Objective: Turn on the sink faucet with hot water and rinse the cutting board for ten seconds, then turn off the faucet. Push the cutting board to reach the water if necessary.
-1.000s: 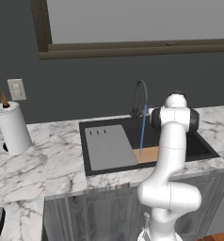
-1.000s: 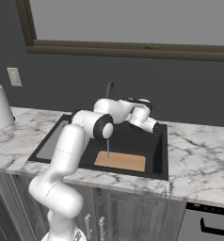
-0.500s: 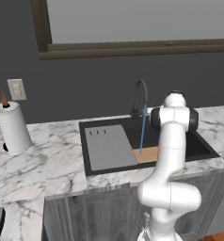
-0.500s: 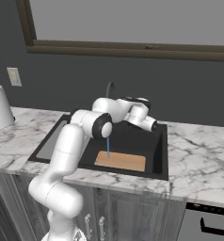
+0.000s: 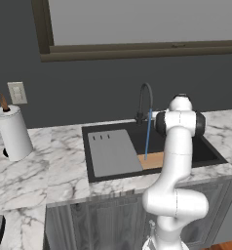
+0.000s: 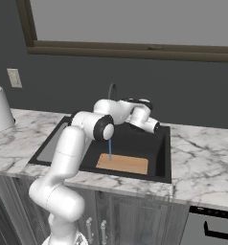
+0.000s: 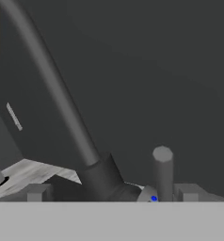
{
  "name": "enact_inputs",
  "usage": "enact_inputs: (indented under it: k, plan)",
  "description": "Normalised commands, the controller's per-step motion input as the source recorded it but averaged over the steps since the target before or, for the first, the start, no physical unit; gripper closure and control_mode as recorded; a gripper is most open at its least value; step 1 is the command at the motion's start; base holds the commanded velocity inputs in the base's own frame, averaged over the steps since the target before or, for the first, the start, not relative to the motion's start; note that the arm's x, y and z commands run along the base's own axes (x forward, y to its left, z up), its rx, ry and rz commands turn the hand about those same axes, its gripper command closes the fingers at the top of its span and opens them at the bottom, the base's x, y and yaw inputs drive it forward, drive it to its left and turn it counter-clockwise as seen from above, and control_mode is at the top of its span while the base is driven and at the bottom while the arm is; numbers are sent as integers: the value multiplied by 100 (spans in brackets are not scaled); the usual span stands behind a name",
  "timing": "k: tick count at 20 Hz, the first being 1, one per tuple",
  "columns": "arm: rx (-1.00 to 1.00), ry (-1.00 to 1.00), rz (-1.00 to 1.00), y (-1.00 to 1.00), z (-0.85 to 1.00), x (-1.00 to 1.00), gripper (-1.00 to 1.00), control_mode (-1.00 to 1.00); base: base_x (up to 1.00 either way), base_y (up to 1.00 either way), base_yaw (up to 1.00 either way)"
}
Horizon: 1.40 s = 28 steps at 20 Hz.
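Kitchen sink scene, left to right. On the marble table (image 5: 45, 166): one paper towel roll (image 5: 13, 132) at nine o'clock, one grey panel (image 5: 113, 152), one cutting board (image 6: 123, 163) lying in the black sink (image 5: 205, 149) under one water (image 5: 147, 134) stream. One sink faucet (image 5: 144, 100) at twelve o'clock. Pincer (image 6: 154, 126) spread apart, empty, beside the faucet base. Best now: hold clear, let rinsing finish, then nudge the handle (image 7: 163, 172) closed gently.

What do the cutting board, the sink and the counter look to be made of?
Cutting board: pale tan, matte, apparently wood, though no grain is resolvable. Sink: uniform matte black, possibly composite or coated metal. Counter: white with grey veining, marble-like stone, lightly polished.
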Motion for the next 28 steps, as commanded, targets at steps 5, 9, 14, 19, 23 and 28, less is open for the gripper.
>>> enact_inputs:
  k: [5, 9, 14, 19, 23, 28]
  plan:
    - [0, 0, 0, 18, 0, 1, -100, -100, 0, 0, 0]
    - [0, 0, 0, 24, 0, 11, -100, -100, 0, 0, 0]
    - [0, 0, 0, 27, 0, 16, -100, -100, 0, 0, 0]
    - [-1, 0, 0, 33, 0, 12, -100, -100, 0, 0, 0]
    - [-2, 0, 0, 41, 0, 8, -100, -100, 0, 0, 0]
    - [-5, 0, 0, 56, 0, 2, -100, -100, 0, 0, 0]
